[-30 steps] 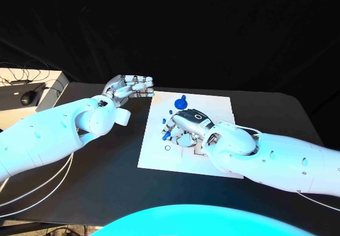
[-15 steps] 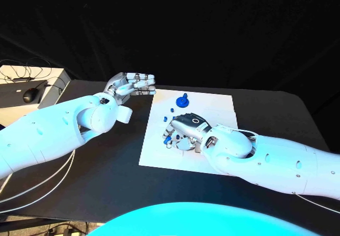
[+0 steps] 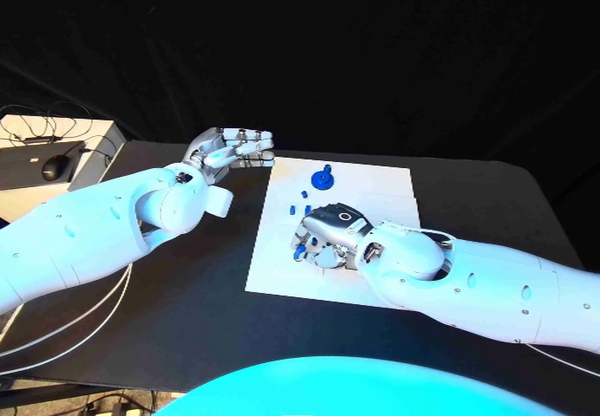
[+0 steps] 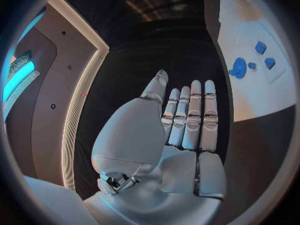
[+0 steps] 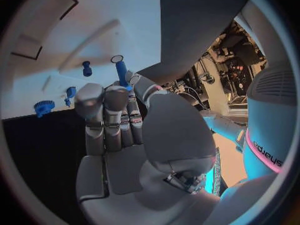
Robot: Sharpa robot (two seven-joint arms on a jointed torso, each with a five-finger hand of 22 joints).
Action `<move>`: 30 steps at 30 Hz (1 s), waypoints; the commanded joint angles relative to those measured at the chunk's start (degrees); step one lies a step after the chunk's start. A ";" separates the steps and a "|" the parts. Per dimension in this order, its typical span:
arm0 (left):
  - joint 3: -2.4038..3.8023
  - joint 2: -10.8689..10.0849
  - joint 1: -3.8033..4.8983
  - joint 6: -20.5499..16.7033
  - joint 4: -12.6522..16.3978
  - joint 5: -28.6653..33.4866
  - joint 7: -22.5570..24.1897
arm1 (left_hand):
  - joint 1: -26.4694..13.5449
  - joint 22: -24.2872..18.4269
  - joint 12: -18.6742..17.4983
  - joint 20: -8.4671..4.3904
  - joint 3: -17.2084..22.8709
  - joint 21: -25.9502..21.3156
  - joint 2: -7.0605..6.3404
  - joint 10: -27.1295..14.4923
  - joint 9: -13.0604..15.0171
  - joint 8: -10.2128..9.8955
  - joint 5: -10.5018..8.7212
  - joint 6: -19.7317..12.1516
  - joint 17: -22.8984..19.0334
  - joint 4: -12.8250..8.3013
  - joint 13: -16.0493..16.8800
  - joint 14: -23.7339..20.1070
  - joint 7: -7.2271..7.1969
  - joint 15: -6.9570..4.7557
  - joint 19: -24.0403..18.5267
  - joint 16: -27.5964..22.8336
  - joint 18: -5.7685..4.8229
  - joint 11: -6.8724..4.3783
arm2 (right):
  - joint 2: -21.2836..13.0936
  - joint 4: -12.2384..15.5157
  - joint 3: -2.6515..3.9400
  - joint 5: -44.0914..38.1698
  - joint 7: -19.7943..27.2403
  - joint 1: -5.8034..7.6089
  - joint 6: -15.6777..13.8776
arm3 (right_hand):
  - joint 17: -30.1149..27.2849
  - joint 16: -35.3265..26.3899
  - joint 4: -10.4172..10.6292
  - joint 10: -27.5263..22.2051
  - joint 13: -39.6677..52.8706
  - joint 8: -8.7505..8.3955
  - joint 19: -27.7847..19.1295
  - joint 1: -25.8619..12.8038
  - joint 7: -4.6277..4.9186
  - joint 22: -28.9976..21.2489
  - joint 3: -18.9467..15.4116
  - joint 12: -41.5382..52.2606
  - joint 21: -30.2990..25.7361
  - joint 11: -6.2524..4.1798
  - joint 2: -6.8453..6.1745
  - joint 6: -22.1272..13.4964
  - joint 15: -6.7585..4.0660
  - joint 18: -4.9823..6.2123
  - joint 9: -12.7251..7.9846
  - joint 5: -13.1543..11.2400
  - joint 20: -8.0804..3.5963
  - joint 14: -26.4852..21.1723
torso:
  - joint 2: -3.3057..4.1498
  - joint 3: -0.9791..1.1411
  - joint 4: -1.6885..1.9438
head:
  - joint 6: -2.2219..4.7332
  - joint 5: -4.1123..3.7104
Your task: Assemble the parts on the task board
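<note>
Parts, small and blue, sit on the white task board [image 3: 375, 186] in the middle of the black counter [image 3: 187, 295]. The right robot hand [image 3: 328, 227] is down on the board and pinches a blue peg [image 5: 121, 71] at its fingertips. I think it is picking up or placing this peg. Next it must line the peg up with its hole. A blue gear [image 3: 322, 181] waits at the far side. The left robot hand [image 3: 231, 149] hovers at the board's far left corner, fingers straight and holding nothing. The right arm reads "sharpa".
</note>
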 commanded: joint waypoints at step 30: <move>0.04 0.09 0.00 0.88 0.00 -0.08 0.31 | -0.10 -0.29 -0.20 0.15 -0.09 0.24 0.08 -0.31 -0.04 -0.22 0.00 -0.06 0.00 0.33 -0.03 -0.11 -0.08 0.20 -0.06 0.02 -0.56 -0.14 | 1.16 -2.22 -0.11 -2.68 -0.83 -0.93 1.91 | -0.04 0.27 -0.60 3.59 0.21 0.21 2.06 0.76 0.07 5.69 0.03 0.22 0.15 -2.01 1.89 0.22 -0.40 1.01 0.09 0.11 -0.39 -0.09 | 0.04 -0.01 0.03 | 0.00 -0.26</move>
